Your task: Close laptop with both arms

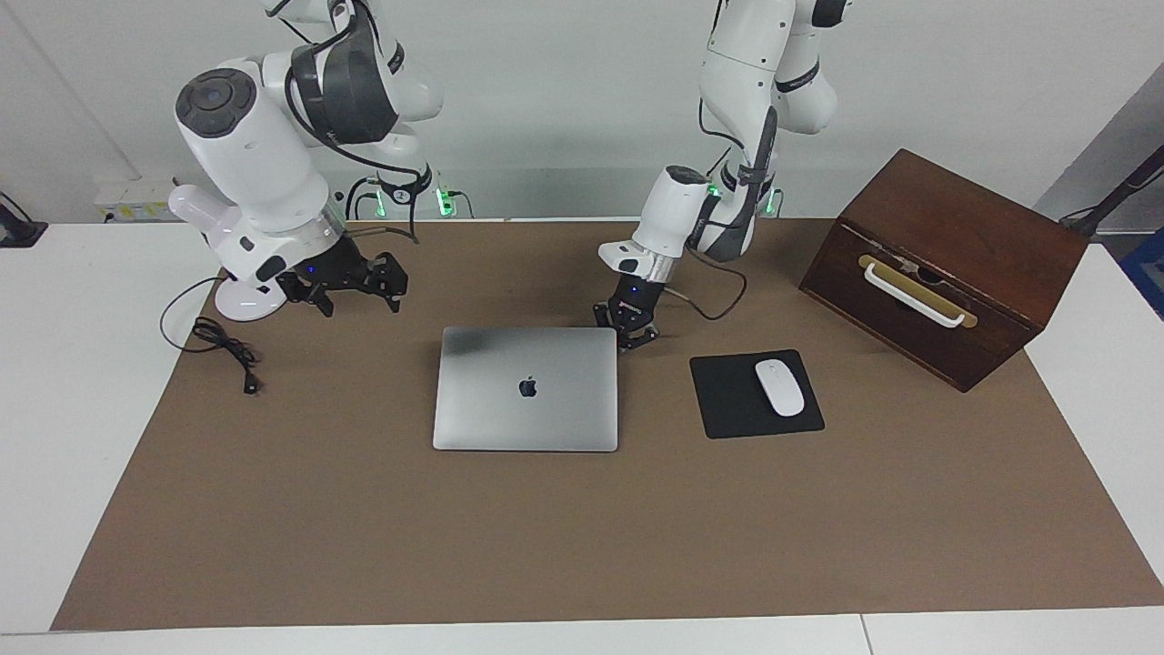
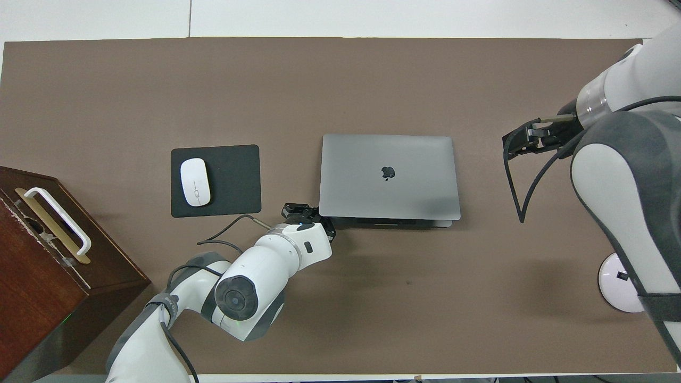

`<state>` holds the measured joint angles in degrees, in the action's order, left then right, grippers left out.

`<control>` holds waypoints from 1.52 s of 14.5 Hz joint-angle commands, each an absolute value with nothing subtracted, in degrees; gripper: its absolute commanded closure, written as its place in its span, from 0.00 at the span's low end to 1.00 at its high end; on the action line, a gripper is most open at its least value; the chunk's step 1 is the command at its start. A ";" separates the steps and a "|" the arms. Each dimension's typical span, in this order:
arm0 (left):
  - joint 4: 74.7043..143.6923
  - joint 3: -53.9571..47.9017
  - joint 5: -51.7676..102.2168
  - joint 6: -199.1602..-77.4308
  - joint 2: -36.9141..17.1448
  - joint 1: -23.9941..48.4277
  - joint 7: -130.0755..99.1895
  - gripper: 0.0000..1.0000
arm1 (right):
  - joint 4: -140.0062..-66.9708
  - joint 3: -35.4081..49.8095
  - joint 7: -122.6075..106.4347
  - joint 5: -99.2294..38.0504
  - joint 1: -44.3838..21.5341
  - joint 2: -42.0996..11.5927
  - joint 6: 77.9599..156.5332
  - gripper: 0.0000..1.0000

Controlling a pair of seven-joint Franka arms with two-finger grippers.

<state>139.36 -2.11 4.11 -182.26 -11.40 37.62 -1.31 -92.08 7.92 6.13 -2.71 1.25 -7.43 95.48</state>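
Observation:
The silver-grey laptop (image 1: 526, 418) lies on the brown mat with its lid down and the apple logo up; it also shows in the overhead view (image 2: 388, 191). My left gripper (image 1: 634, 331) is low at the laptop's corner nearest the robots, toward the left arm's end; the overhead view (image 2: 306, 214) shows it beside that corner. My right gripper (image 1: 359, 300) is open and empty, raised over the mat, well apart from the laptop toward the right arm's end (image 2: 518, 143).
A black mouse pad (image 1: 727, 400) with a white mouse (image 1: 779, 387) lies beside the laptop toward the left arm's end. A dark wooden box (image 1: 946, 246) stands past it. A white lamp (image 1: 241, 305) and its cable (image 1: 223, 346) are at the right arm's end.

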 commanded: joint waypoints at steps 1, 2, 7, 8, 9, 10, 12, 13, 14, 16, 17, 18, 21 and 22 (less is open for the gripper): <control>140.63 -2.37 4.75 -170.37 -3.27 36.12 -0.88 1.00 | -92.72 7.30 3.26 -1.93 1.93 -5.89 94.75 0.00; 140.63 -2.37 4.75 -166.85 -1.08 36.04 -0.97 1.00 | -92.72 6.69 2.90 -1.93 1.93 -5.89 94.66 0.00; 138.09 -1.67 5.18 -148.92 6.50 35.33 -1.14 1.00 | -91.50 5.80 2.99 -1.93 1.93 -5.98 93.69 0.00; 137.21 -1.58 5.19 -145.84 7.55 35.25 -1.14 1.00 | -90.97 5.54 2.99 -1.93 1.93 -6.06 93.52 0.00; 136.50 -1.50 5.19 -143.20 8.43 34.29 -1.23 1.00 | -90.36 5.54 2.99 -1.93 1.93 -6.15 93.43 0.00; 135.45 -1.49 5.19 -140.04 9.66 33.49 -1.23 1.00 | -89.83 5.54 2.99 -1.93 1.93 -6.24 93.34 0.00; 132.90 -1.49 5.19 -134.32 11.16 32.44 -1.23 1.00 | -89.56 5.54 3.08 -1.93 1.93 -6.42 93.43 0.00; 131.59 -1.49 5.19 -131.43 11.77 31.21 -0.71 1.00 | -89.13 5.54 3.08 -1.93 1.93 -6.42 93.17 0.00; 130.70 -1.49 5.19 -129.22 12.47 30.16 -0.62 1.00 | -88.69 5.54 3.08 -1.93 1.93 -6.42 92.38 0.00; 128.77 -1.41 5.19 -125.09 13.53 29.45 -0.18 1.00 | -87.63 5.54 3.08 -1.93 1.85 -6.42 90.54 0.00; 127.72 -1.32 5.19 -123.33 13.62 28.23 0.35 1.00 | -87.37 5.54 3.08 -1.93 1.85 -6.33 89.92 0.00; 126.40 -1.23 5.19 -121.05 13.71 27.26 1.74 1.00 | -87.10 5.54 3.08 -1.93 1.85 -6.24 89.04 0.00; 121.22 -1.14 5.10 -113.32 13.71 23.04 7.02 1.00 | -86.92 4.92 2.90 -2.02 1.85 -5.80 86.32 0.00; 120.16 -1.14 4.92 -111.64 13.97 22.16 7.64 0.88 | -86.92 4.92 2.90 -2.02 1.85 -5.54 86.22 0.00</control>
<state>123.05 -0.89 4.23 -116.41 13.50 24.55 4.63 -87.12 4.91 4.21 -2.66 1.28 -6.34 87.56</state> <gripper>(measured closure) 0.987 0.000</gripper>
